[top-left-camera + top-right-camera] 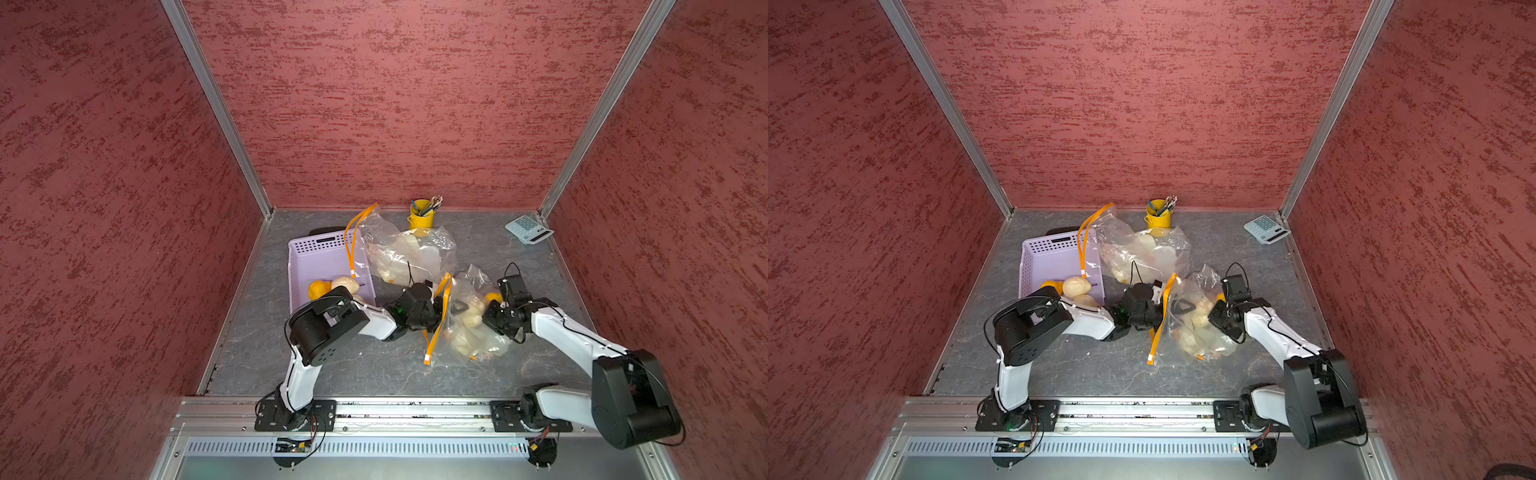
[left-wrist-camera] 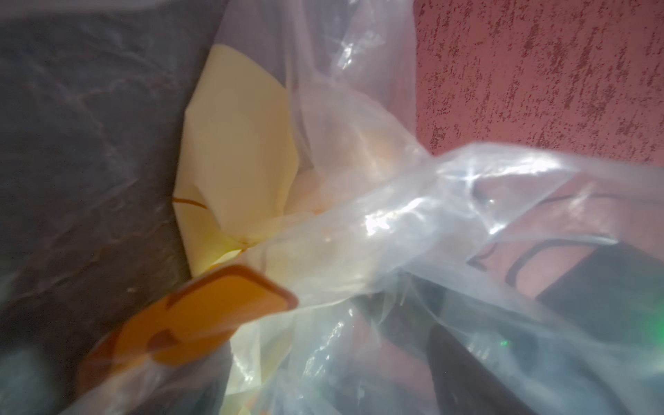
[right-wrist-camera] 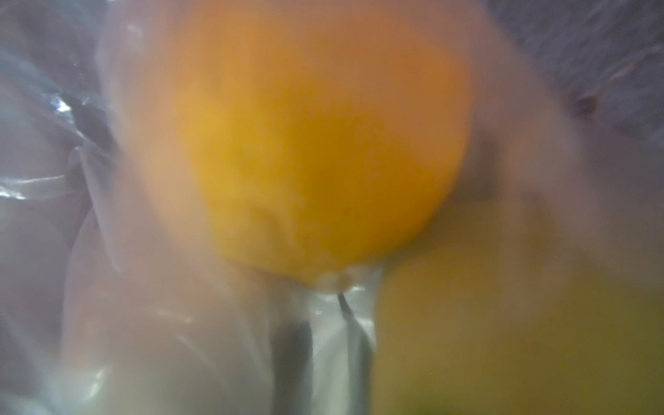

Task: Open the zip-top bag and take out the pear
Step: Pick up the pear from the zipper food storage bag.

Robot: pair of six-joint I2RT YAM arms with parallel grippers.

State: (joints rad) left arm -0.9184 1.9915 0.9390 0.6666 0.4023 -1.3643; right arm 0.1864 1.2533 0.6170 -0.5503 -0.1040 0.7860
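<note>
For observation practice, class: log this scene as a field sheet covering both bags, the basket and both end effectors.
Near bag: clear plastic zip-top bag, orange zip strip, pale fruit inside
Far bag: second clear zip-top bag beside basket
Basket: lilac perforated plastic basket, rounded fruit inside
Left end effector: open, inside near bag's mouth
Right end effector: against near bag; open or shut unclear

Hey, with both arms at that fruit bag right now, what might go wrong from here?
One: the left gripper is inside the near bag among several pale fruits, so it may close on the wrong one. Two: loose plastic drapes over its fingers, so they may pinch film instead. Three: whether the right gripper holds the bag beside the orange fruit is unclear; the bag may slide along.
</note>
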